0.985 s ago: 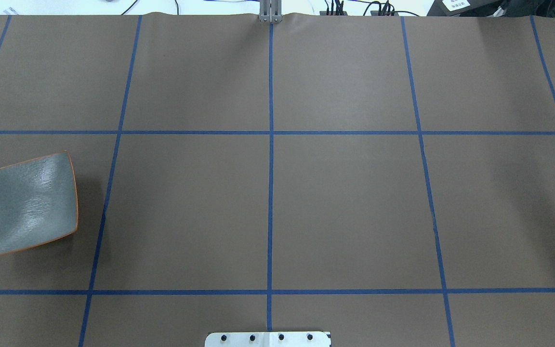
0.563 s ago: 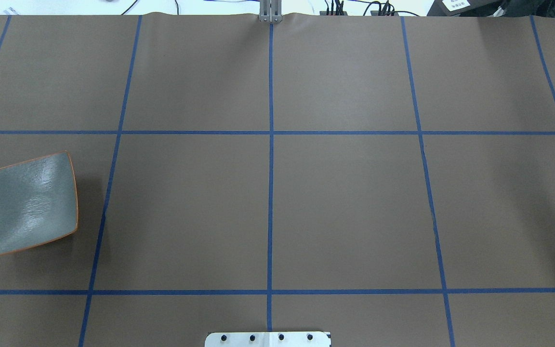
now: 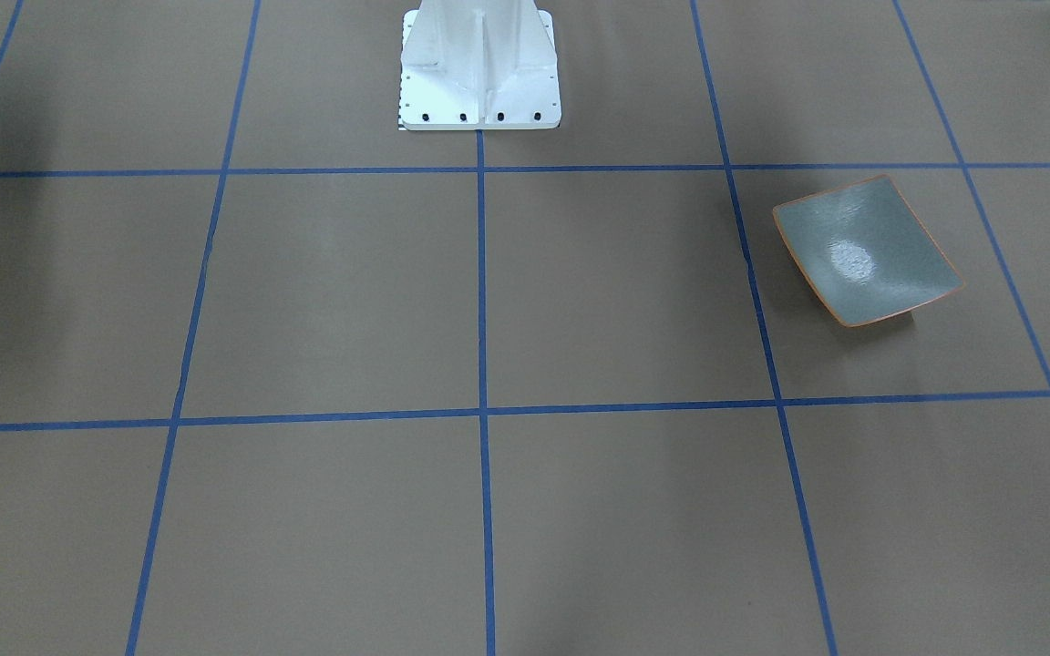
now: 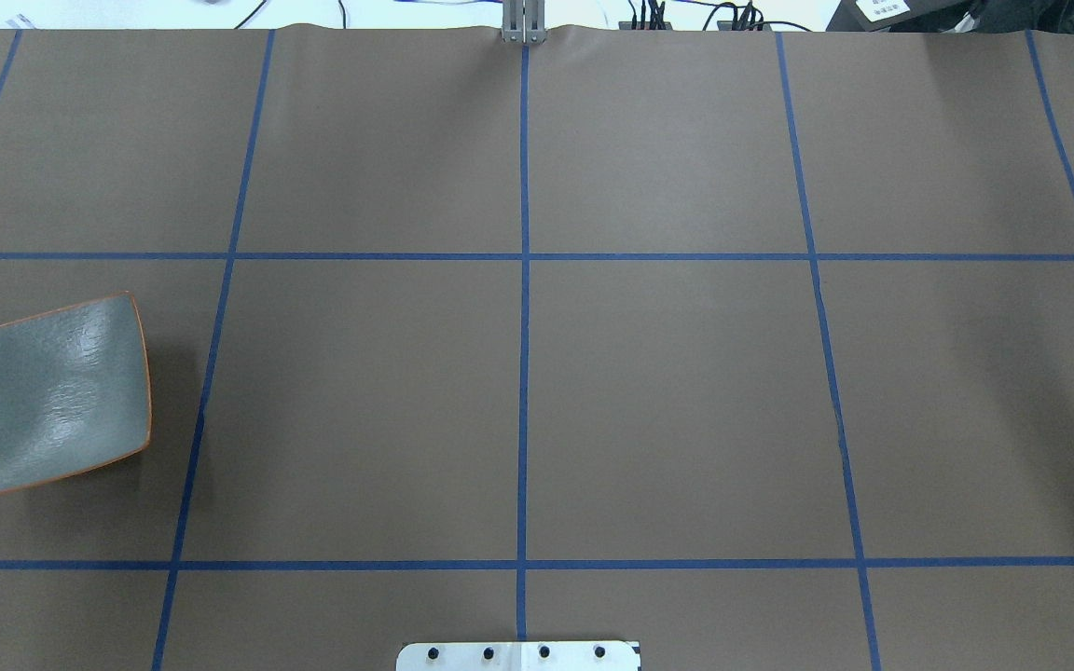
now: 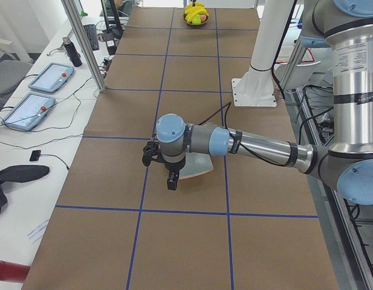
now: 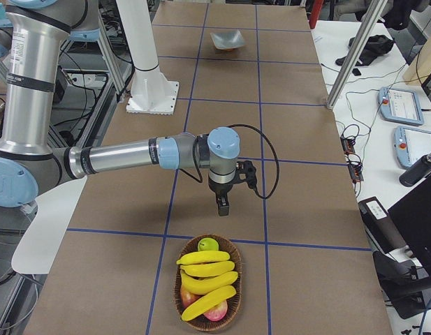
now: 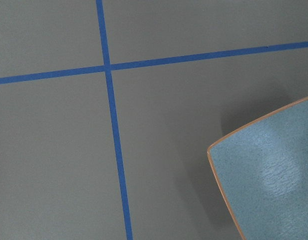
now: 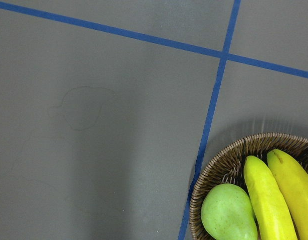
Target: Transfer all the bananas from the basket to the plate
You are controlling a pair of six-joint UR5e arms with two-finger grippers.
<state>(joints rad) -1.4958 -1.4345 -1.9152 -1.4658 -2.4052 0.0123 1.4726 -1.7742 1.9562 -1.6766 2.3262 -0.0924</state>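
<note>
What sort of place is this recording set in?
Probably a robotics lab: a left arm and right arm work over a table marked with a tape grid, with teach pendants alongside.

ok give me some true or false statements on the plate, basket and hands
The square grey-green plate with an orange rim is empty. True.
The four yellow bananas lie on that plate. False: the bananas are in the woven wicker basket.
The basket holds only bananas. False: a green fruit and red fruit sit there too.
The left hand hangs near the plate. True.
The right hand grips a banana. False: it hangs over the brown table, short of the basket.
</note>
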